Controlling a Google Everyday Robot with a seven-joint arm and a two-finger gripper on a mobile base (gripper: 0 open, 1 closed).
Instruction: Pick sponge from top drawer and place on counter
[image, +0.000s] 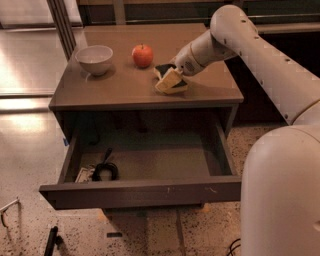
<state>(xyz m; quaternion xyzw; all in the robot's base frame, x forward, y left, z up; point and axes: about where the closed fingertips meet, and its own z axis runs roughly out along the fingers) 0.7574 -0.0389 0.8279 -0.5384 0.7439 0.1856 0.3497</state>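
End effector (168, 74) grips the tilted sponge (170, 83) at the counter (117, 86).

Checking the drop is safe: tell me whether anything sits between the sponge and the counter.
Nothing visible does. The sponge is at the gripper, right over bare counter; the apple and bowl stand clear of it.

You see a round off-white ceramic bowl (94, 59) at upper left. A round red apple (142, 55) stands apart to its right, near the gripper (169, 76) at upper centre. A black coiled cable (105, 170) lies at lower left, with speckled stone floor (150, 235) along the bottom.
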